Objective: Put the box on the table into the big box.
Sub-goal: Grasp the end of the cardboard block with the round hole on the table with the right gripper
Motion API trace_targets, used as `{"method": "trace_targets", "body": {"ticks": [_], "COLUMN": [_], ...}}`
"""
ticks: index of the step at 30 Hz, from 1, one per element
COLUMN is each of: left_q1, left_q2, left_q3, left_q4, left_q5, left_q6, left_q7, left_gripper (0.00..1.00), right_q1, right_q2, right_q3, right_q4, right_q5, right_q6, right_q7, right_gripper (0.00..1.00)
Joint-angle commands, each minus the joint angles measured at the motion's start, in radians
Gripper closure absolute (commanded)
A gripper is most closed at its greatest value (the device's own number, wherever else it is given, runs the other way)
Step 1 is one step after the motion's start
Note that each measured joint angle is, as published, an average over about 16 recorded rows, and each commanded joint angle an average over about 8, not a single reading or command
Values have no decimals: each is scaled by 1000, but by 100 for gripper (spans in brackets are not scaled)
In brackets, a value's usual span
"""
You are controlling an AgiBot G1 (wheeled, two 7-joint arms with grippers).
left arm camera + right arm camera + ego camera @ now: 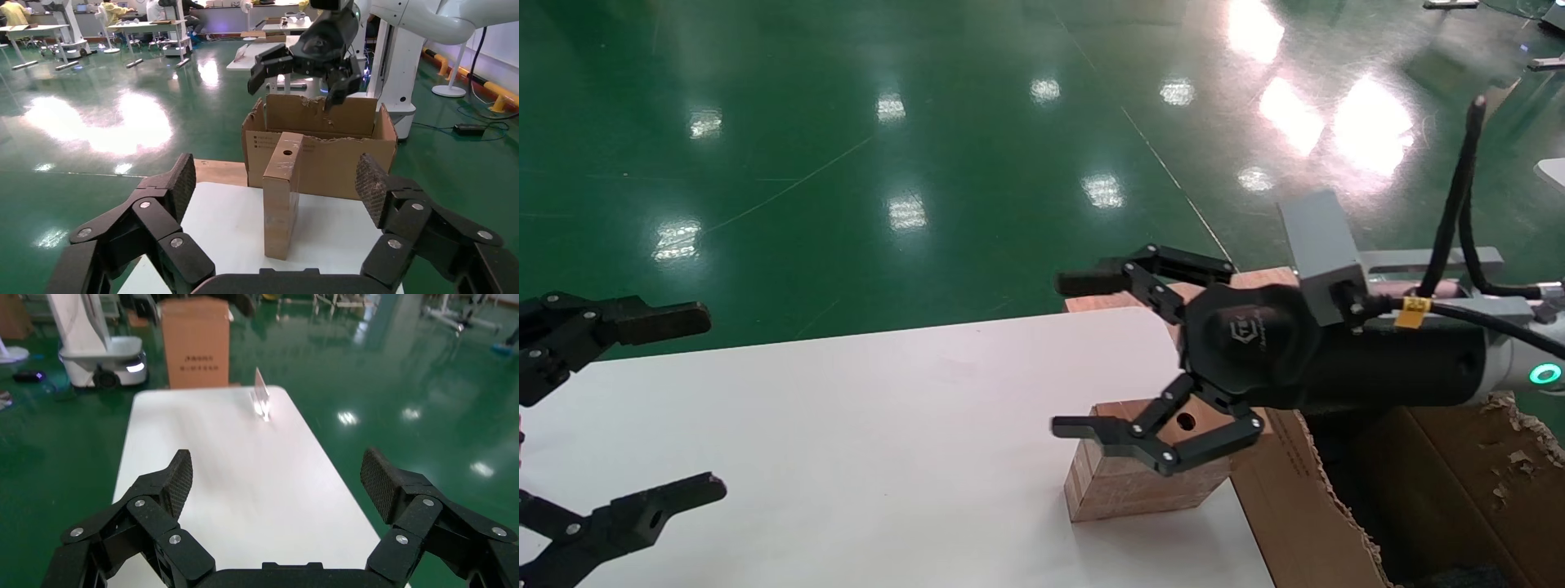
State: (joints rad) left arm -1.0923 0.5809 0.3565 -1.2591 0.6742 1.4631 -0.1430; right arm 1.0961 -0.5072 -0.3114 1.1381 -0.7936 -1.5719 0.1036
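Note:
The small brown box (1124, 482) stands on its narrow edge on the white table (846, 425), near the right edge, with the round hole in its upper face. It touches or nearly touches the big torn-edged carton (1303, 506) beside it. My right gripper (1073, 355) is open and empty, hovering above the small box and pointing left over the table. My left gripper (703, 400) is open and empty at the table's left end. In the left wrist view the small box (281, 196) stands ahead of the open left gripper (276, 184), with the carton (330, 165) behind it.
A brown plywood board (1107, 300) lies behind the table's far right corner. Green glossy floor surrounds the table. In the right wrist view a tall carton (196, 343) and a robot base (101, 355) stand beyond the table's far end (202, 416).

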Motion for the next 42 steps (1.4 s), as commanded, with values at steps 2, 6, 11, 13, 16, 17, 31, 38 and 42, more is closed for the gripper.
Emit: {"method": "trace_targets", "body": {"ticks": [2, 6, 11, 13, 16, 17, 31, 38, 42], "left_q1": [0, 0, 0, 0, 0, 0, 0, 0, 0], "left_q2": [0, 0, 0, 0, 0, 0, 0, 0, 0], "left_q3": [0, 0, 0, 0, 0, 0, 0, 0, 0], "left_q4": [0, 0, 0, 0, 0, 0, 0, 0, 0], "left_q5": [0, 0, 0, 0, 0, 0, 0, 0, 0], "left_q6": [0, 0, 0, 0, 0, 0, 0, 0, 0], "left_q7": [0, 0, 0, 0, 0, 0, 0, 0, 0], "left_gripper": [100, 100, 100, 100, 100, 100, 100, 100, 100], "right_q1": [0, 16, 66, 90, 122, 131, 203, 199, 192], "right_q2": [21, 44, 60, 60, 55, 54, 81, 80, 77], "right_q3": [-15, -71, -141, -163, -194, -205, -325, -321, -322], "right_q4": [-32, -72, -145, -174, -211, -221, -273, -269, -263], "right_q5": [-10, -30, -63, -77, -96, -101, -133, -132, -128], "right_q6": [-13, -19, -16, -14, -14, -14, -20, -18, -9], "right_q7": [-24, -58, -102, -118, -138, -144, -190, -190, -190], "right_gripper": [0, 0, 0, 0, 0, 0, 0, 0, 0]}}
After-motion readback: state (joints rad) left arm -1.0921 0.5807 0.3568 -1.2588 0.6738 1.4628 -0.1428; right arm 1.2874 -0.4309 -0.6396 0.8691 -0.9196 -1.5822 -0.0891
